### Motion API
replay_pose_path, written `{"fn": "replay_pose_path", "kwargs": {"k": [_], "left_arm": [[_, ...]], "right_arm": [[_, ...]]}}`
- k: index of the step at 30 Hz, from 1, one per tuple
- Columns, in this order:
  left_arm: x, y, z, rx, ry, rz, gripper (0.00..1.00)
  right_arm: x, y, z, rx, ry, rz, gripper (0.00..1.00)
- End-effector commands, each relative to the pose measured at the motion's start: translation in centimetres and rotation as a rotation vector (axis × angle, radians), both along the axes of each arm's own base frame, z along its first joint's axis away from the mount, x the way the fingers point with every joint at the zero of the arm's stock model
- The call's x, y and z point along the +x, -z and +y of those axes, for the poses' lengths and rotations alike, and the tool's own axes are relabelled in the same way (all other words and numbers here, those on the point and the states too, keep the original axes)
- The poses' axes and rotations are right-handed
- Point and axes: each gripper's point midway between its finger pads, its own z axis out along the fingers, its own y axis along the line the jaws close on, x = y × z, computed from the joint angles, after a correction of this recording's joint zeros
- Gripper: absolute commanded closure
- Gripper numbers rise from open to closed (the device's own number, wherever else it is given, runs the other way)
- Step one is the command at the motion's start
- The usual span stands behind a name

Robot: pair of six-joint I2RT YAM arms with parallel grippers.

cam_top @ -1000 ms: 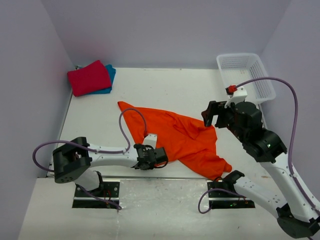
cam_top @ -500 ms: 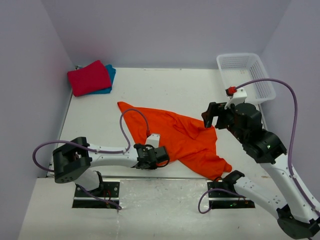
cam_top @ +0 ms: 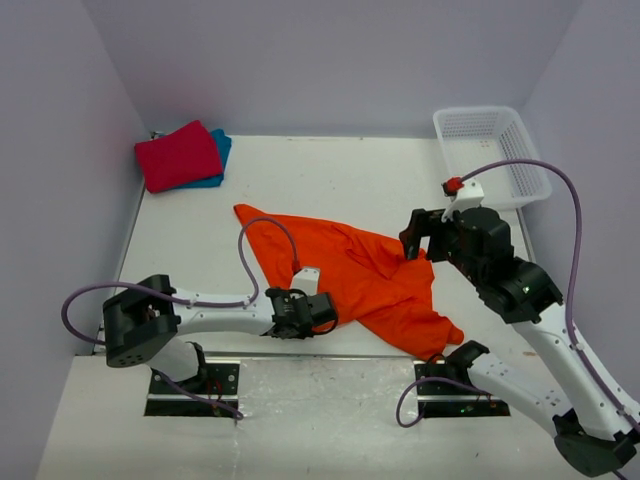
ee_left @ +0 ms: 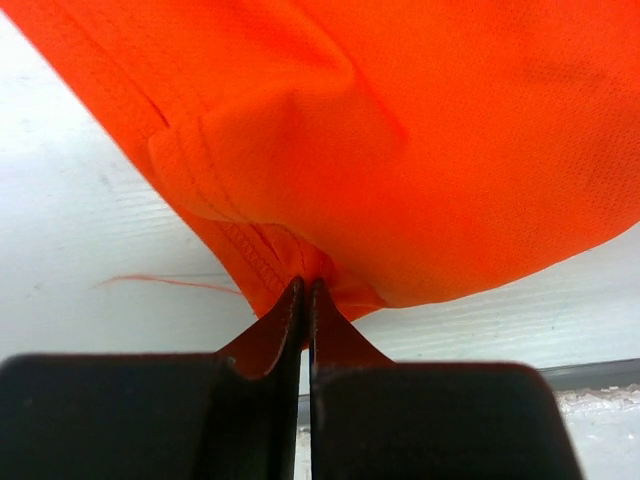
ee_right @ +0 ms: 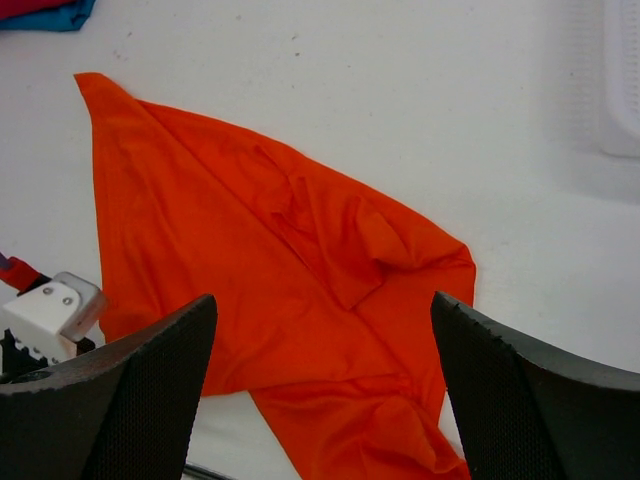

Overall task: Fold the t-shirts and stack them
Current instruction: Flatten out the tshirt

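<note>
The orange shirt is matt, fine-mesh knit cloth with a stitched hem. The white surface looks matt, faintly ribbed. The right fingers are black, stippled.

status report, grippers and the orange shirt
Left gripper shut on orange t-shirt, near edge. Right gripper open, hovering over it. Red t-shirt folded atop teal t-shirt, far left. Basket far right, out of the way.

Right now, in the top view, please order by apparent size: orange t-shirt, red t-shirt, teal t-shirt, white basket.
Largest to smallest:
orange t-shirt
white basket
red t-shirt
teal t-shirt (only an edge shows under the red one; real size unsure)
</note>
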Motion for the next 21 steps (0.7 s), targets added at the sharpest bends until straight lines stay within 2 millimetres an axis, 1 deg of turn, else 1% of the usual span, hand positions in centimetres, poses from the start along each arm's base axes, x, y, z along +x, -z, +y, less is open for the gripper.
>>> {"fn": "replay_pose_path", "kwargs": {"k": [1,2,3,4,5,6,7,8,9,10,11,12,14,15,16,17,19,20,21], "left_arm": [[1.5,-3.6,-0.3,-0.030,-0.029,-0.088,1.00],[2.0,-4.5,-0.1,-0.026,-0.037,-0.120,1.00],[2.0,-5.6,0.7,-0.007,-0.042,-0.135,1.00],[2.7,-7.6,0.1,-0.032,-0.051,-0.168,1.00],[3.5,-9.1,0.4,-0.023,-0.067,-0.217,1.00],[3.5,-10.3,1.8,0.022,-0.078,-0.232,1.00],[4.2,-12.8,1.2,-0.009,-0.095,-0.271,1.00],[5.0,-14.4,1.7,0.005,-0.113,-0.325,1.00],[5.4,-16.5,2.4,0.015,-0.129,-0.346,1.00],[5.9,-17.3,3.0,0.027,-0.146,-0.362,1.00],[6.3,-17.9,3.6,0.035,-0.155,-0.362,1.00],[7.6,-18.7,5.0,0.046,-0.181,-0.367,1.00],[8.8,-18.9,6.5,0.044,-0.210,-0.365,1.00],[10.0,-19.2,8.1,0.050,-0.247,-0.378,1.00],[10.5,-19.4,8.8,0.052,-0.265,-0.382,1.00],[11.6,-19.4,10.0,0.061,-0.294,-0.384,1.00],[12.6,-18.9,11.4,0.082,-0.320,-0.374,1.00],[13.4,-18.7,11.4,0.069,-0.326,-0.369,1.00],[14.5,-18.2,13.2,0.112,-0.363,-0.351,1.00]], "right_arm": [[0.5,0.0,0.2,0.023,0.021,-0.010,0.13],[0.7,0.5,0.1,0.010,0.031,0.000,0.13],[0.8,0.8,-0.2,-0.001,0.045,0.008,0.13],[0.9,1.3,-0.4,-0.018,0.062,0.024,0.13],[1.0,1.7,-0.4,-0.026,0.063,0.038,0.13],[1.0,2.0,-0.3,-0.025,0.067,0.049,0.13],[1.0,2.3,-0.3,-0.025,0.069,0.061,0.13],[0.8,2.7,0.1,-0.019,0.056,0.076,0.13],[0.8,2.9,0.4,-0.004,0.047,0.083,0.12],[0.7,3.2,0.7,0.003,0.036,0.094,0.09],[0.6,3.5,0.9,0.007,0.028,0.105,0.04],[0.5,3.7,1.2,0.020,0.020,0.118,0.02],[0.2,4.2,1.5,0.027,0.005,0.140,0.01],[0.0,4.4,1.8,0.042,-0.003,0.155,0.03],[-0.2,4.7,1.9,0.048,-0.007,0.163,0.05],[-0.4,4.8,2.2,0.058,-0.017,0.168,0.07],[-0.7,5.5,2.2,0.049,-0.013,0.183,0.10],[-0.9,5.9,2.5,0.040,-0.021,0.191,0.11],[-1.0,6.3,2.4,0.026,-0.018,0.202,0.12]]}}
